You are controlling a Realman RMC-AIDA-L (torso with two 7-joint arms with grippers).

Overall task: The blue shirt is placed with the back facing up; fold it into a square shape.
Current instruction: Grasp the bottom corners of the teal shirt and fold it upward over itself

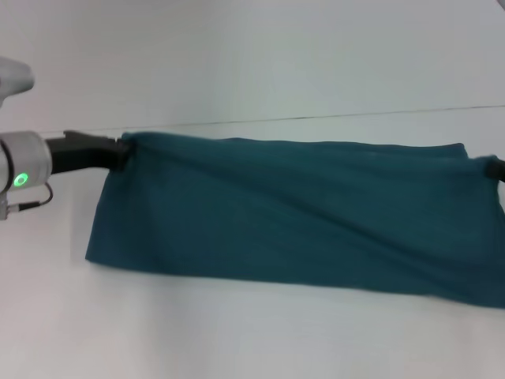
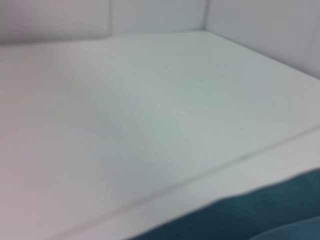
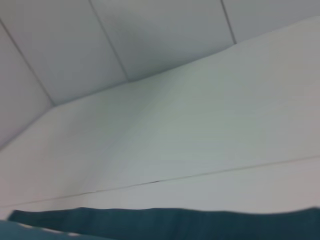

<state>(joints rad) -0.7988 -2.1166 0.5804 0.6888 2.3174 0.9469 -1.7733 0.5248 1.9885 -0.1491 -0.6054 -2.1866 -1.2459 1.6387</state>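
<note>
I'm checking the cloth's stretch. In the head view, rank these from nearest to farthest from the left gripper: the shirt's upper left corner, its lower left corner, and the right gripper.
1. Upper left corner of the blue shirt: right at the left gripper.
2. Lower left corner: below it, on the white table.
3. Right gripper: at the shirt's far right end.

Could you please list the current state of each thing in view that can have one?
blue shirt: stretched wide between both grippers, top edge lifted, lower edge resting on the table.
left gripper: shut on the shirt's left top corner.
right gripper: at the shirt's right top corner, mostly out of frame.
</note>
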